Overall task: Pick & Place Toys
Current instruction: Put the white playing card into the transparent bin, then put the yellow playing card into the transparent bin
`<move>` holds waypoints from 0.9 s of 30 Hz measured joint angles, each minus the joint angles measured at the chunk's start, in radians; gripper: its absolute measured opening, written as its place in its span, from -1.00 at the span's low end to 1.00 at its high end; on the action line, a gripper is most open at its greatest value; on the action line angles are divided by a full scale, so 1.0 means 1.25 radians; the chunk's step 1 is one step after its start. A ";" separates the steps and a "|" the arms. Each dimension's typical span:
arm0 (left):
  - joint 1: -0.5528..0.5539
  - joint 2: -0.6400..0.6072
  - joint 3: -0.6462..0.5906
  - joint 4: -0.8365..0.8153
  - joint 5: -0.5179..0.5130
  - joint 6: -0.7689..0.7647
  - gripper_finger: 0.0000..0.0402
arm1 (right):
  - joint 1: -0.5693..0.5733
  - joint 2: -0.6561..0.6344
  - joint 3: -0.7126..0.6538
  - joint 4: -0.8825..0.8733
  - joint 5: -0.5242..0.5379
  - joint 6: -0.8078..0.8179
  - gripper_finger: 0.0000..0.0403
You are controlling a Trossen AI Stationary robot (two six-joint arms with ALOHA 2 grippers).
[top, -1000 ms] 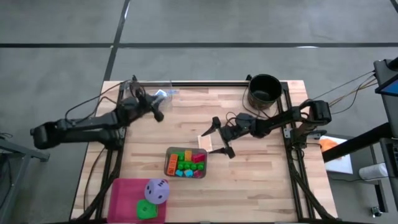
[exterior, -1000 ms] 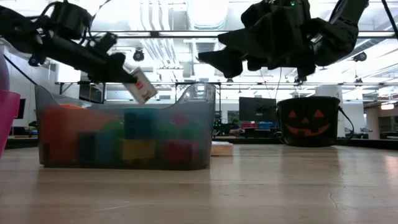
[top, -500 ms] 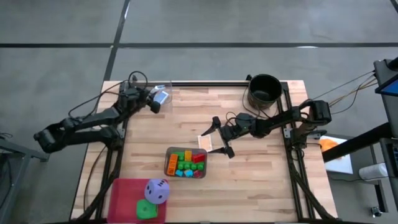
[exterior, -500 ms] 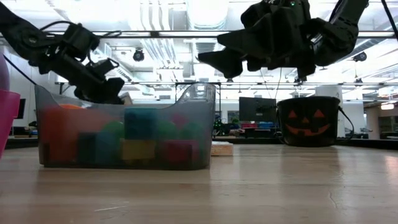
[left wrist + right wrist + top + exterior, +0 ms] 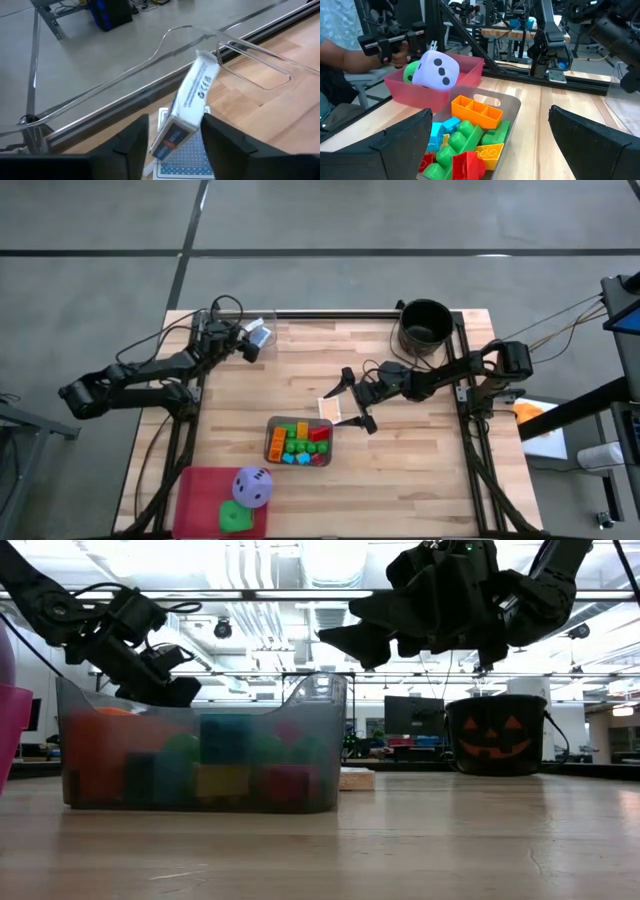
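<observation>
Claw (image 5: 172, 137) on left arm seemingly loosens around card box (image 5: 187, 107).

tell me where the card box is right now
In the high view the card box sits at the table's far left corner, between the left gripper's fingers, over a clear tray.

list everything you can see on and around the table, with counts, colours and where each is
small blocks: several, green, orange, red, yellow, blue; in the grey tray
grey tray: one; table centre, near side
dice: two, purple and green; in the pink bin
pink bin: one; near left corner
card box: one, white and blue; between the left claw's fingers, far left corner
flat card: one, pale; under the right claw
black bucket: one; far right corner
left claw: opening
right claw: open, beyond the tray's far right corner
</observation>
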 joint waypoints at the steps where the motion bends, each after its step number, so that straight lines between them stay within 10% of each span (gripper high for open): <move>1: 0.000 0.000 0.000 0.000 -0.003 -0.001 -0.05 | 0.000 0.001 0.000 0.000 0.001 0.000 0.96; 15: 0.000 -0.004 0.002 0.015 0.008 -0.008 0.31 | 0.000 0.003 -0.001 -0.003 0.005 -0.001 0.96; 27: -0.001 -0.162 0.000 0.015 0.314 -0.008 0.32 | 0.000 0.003 -0.001 -0.008 0.012 -0.001 0.96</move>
